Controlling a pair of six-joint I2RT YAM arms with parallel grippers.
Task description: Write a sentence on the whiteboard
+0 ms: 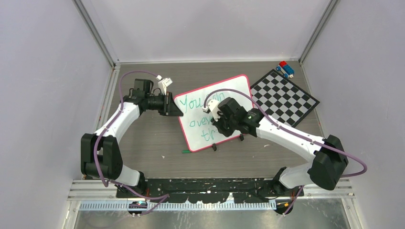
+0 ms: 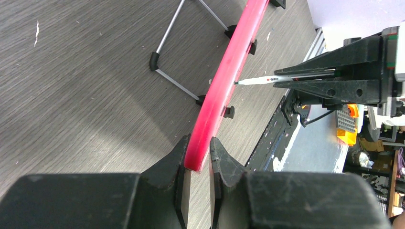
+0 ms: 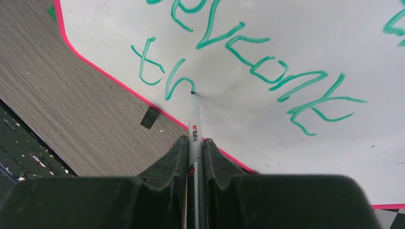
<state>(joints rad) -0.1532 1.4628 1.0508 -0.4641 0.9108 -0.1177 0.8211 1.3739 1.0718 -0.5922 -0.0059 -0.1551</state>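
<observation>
Whiteboard [image 1: 236,88] rim pinched between fingers of the left gripper [image 2: 198,148] at the board's nine o'clock edge; right gripper [image 3: 195,143] clenches a marker [image 3: 194,119], tip touching the third line of the green sentence [image 3: 258,57]. Board sits mid-way across the table [image 1: 153,143], checkered board [image 1: 284,98] at its three o'clock.

Checkered board [image 1: 284,98], red-and-blue toy [image 1: 285,68] beside its far corner, wood-grain table [image 1: 148,138]

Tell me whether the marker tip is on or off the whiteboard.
On: the marker tip meets the whiteboard at the end of a green stroke; the left wrist view agrees.
</observation>
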